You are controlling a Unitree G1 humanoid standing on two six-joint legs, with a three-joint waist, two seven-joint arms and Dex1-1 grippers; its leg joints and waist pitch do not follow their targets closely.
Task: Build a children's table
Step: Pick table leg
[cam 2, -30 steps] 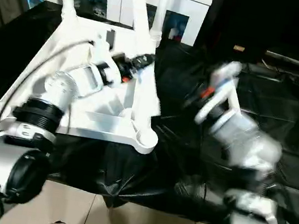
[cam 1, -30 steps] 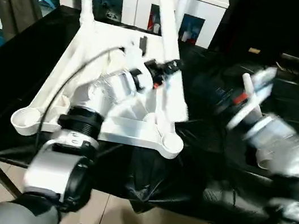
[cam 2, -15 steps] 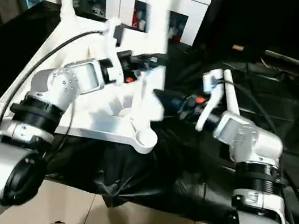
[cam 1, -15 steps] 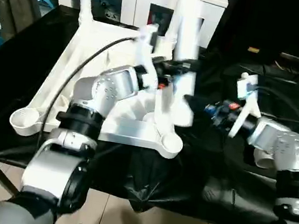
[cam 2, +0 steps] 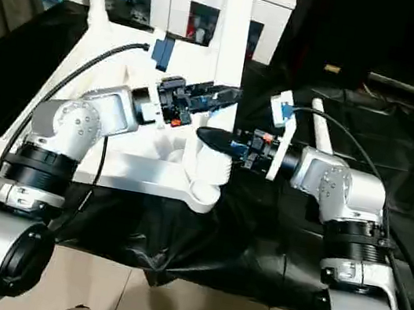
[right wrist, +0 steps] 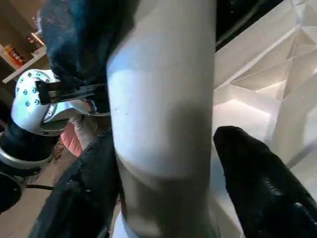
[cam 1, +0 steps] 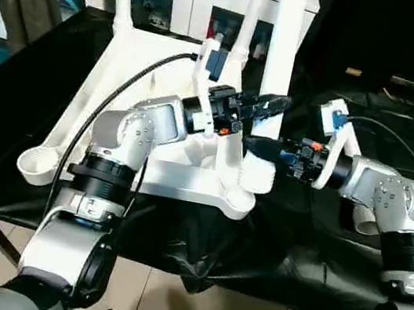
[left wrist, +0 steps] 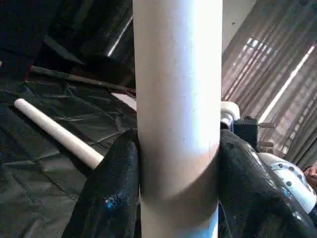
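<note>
Smooth white tapered leg [cam 1: 282, 48] now upright over ribbed tabletop [cam 1: 137, 72], near-right socket. Left end effector [cam 1: 273, 104] clamps leg; right end effector [cam 2: 210, 139], since arrived, straddles it lower, contact unclear.

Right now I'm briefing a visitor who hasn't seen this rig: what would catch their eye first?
Probably the white leg held upright in the middle, gripped between the left gripper above and the right gripper lower down, over a near corner of the upturned tabletop. Behind it, further legs stand in the far sockets, and a spare leg lies on the black sheet.
</note>
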